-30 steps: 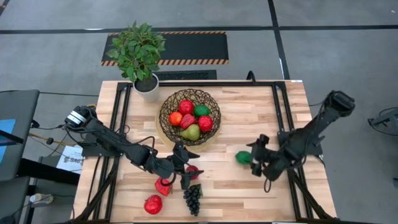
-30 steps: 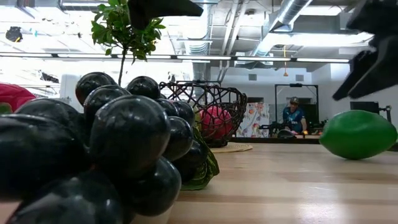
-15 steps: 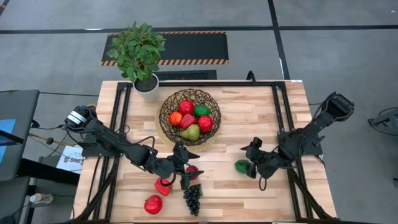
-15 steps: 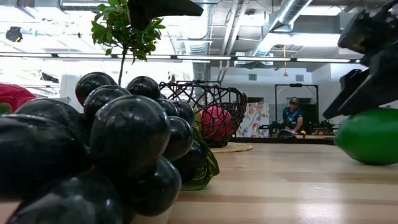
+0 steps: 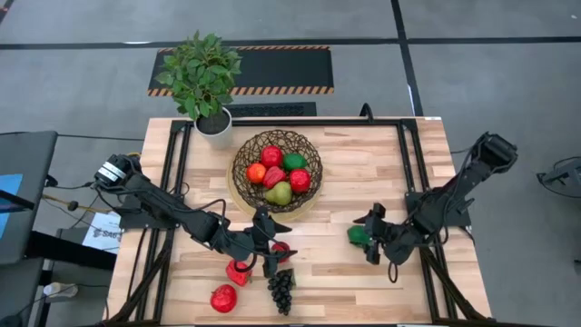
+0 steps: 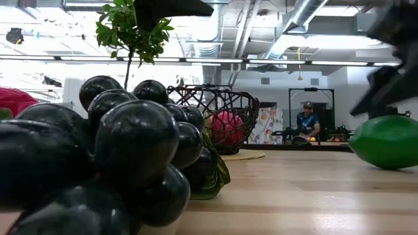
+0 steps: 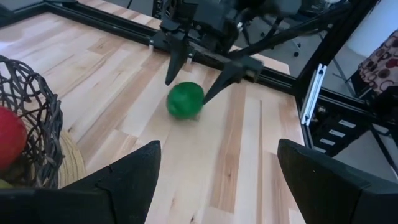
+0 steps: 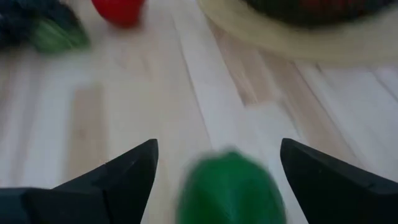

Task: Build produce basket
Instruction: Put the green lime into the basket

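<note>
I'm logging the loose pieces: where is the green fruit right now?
In the high view, the green fruit lies on the table's right half, lower right of the basket, between the right gripper's open fingers.

Right hand point(image 5: 370, 237) and green fruit point(image 5: 357, 235), seemingly shifted.

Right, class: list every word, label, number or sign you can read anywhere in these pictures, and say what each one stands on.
No text reads in full.
"SA": only these letters show on the white paper sheet on the floor beside the light wooden table; the rest is hidden or too small.
The black floor mat with orange-striped edges carries hazard stripes, no words.
The patterned poster in the room behind is too blurred to read.
</note>
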Robot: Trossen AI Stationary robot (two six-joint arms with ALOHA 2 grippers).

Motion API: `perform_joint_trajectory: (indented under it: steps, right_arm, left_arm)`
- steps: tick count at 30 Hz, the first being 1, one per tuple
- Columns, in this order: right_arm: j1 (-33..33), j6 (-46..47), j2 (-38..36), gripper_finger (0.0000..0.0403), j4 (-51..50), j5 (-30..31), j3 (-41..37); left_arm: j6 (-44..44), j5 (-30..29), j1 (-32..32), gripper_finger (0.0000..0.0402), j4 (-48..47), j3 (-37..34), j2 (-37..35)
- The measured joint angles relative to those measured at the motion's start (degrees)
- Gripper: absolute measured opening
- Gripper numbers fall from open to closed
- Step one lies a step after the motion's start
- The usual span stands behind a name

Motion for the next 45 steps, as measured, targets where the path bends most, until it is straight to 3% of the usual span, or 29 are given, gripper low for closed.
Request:
perform_joint_trajectory:
  steps: [4,17,27,31,35,38,41,45]
  right_arm:
    - [1.1,7.6,4.2,0.0358,-5.6,0.3,0.0]
    - [3.2,17.1,16.0,0.032,-1.3,-0.2,0.1]
    - [4.5,21.1,12.2,0.0306,-1.7,-1.4,-0.1]
    - [4.5,20.5,7.9,0.0306,-1.5,2.7,0.5]
    - [4.5,11.9,2.2,0.0306,3.0,12.5,3.6]
    - [4.5,-3.8,-1.4,0.0306,15.5,18.2,5.7]
    - [4.2,-24.1,-2.6,0.0306,34.4,18.0,7.0]
    - [4.0,-45.1,-1.1,0.0306,56.0,12.6,8.2]
  left_arm:
    - [0.0,0.1,0.0,0.0309,0.0,0.0,0.0]
    - [-0.2,0.6,0.0,0.0309,0.0,0.0,0.0]
    - [-0.2,0.7,0.0,0.0309,0.0,0.0,0.0]
    - [-0.2,0.2,0.0,0.0309,0.1,0.0,0.0]
    - [1.6,-0.8,0.0,0.0309,2.5,-0.1,0.0]
    - [6.8,-0.9,0.0,0.0309,7.6,-0.1,0.7]
    - [14.0,0.8,0.2,0.0309,16.8,-0.1,2.7]
    - [23.9,4.6,1.2,0.0309,32.1,-0.1,7.0]
